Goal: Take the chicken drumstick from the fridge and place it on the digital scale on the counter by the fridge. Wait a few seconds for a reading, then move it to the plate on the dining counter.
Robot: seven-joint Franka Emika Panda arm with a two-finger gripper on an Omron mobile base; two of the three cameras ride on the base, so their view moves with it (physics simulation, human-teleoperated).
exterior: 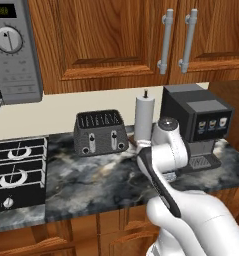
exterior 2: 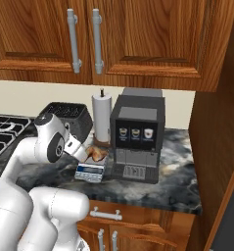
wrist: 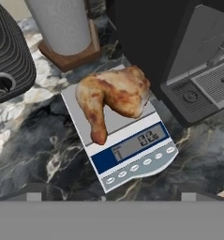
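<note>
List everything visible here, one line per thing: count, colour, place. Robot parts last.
chicken drumstick: 1, golden-brown, lying on the digital scale.
digital scale: 1, pale grey-white with a blue display strip, on the counter between toaster and coffee machine.
toaster: 1, black, slotted, at the back of the counter.
paper towel roll: 1, white, upright on a wooden base, between toaster and coffee machine.
coffee machine: 1, black and grey, right of the scale.
counter: 1, dark marbled stone.
stove: 1, black with white grates, left end.
microwave: 1, grey, upper left.
cabinets: wooden, with grey bar handles, above the counter.
arm: 1, white with dark joints, reaching over the counter; claw state cannot be told.
</note>
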